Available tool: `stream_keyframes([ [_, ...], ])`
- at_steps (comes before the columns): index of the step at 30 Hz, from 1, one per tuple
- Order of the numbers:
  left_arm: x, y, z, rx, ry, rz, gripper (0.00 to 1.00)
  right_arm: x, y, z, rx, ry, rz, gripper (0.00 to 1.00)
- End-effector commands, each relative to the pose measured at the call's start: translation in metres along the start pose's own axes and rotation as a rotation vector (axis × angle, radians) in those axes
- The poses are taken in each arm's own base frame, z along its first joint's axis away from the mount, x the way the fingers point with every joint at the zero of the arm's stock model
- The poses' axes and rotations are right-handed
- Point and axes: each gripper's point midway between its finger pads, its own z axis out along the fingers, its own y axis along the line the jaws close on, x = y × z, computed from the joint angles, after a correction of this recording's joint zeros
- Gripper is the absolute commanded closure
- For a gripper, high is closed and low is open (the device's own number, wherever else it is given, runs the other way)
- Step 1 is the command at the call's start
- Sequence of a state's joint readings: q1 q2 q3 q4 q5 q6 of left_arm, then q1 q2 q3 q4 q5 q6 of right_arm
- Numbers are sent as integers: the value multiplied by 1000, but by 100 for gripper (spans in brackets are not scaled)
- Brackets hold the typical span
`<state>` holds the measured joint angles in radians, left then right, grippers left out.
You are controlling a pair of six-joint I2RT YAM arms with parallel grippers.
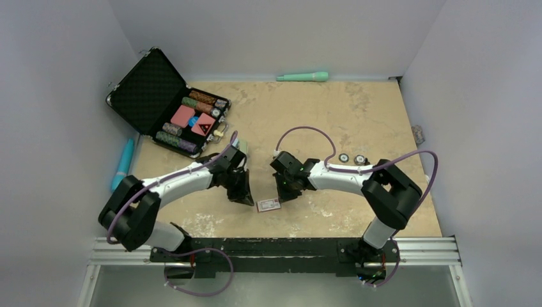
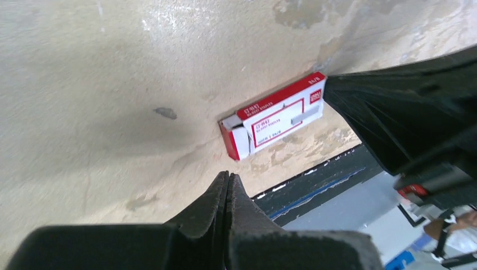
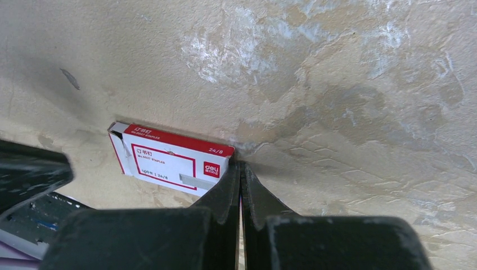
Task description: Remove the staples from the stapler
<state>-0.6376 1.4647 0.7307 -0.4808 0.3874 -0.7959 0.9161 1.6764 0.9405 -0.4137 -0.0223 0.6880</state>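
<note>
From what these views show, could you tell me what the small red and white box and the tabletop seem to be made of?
The staple box looks like thin printed cardboard, perhaps lightly glossy: folded end flaps stand open and its edges crease sharply. The tabletop is matte, mottled beige with pale worn patches; painted board or a stone-look laminate, I cannot tell which.

Looks like a lab test cell: plain white walls (image 1: 268, 32), scuffed tan counter (image 1: 358, 121), aluminium mounting rail (image 1: 434, 251) along bottom.
</note>
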Motion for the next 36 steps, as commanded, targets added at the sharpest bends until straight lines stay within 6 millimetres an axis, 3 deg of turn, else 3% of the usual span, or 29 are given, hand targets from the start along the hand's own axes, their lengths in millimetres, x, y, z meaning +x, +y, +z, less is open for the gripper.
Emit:
stream_keyframes([
  [1, -6, 6, -25, -76, -77, 60, 100, 19, -11, 8, 35, 55, -6, 100],
  [8, -10, 17, -7, -119, -55, 67, 100, 17, -9, 11, 37, 59, -8, 100],
  [21, -27, -4, 22, -59, 8, 62, 100, 6, 3, 9, 12, 51, -7, 100],
  [36, -23, -4, 19, -55, 14, 67, 100, 7, 6, 11, -4, 51, 7, 100],
])
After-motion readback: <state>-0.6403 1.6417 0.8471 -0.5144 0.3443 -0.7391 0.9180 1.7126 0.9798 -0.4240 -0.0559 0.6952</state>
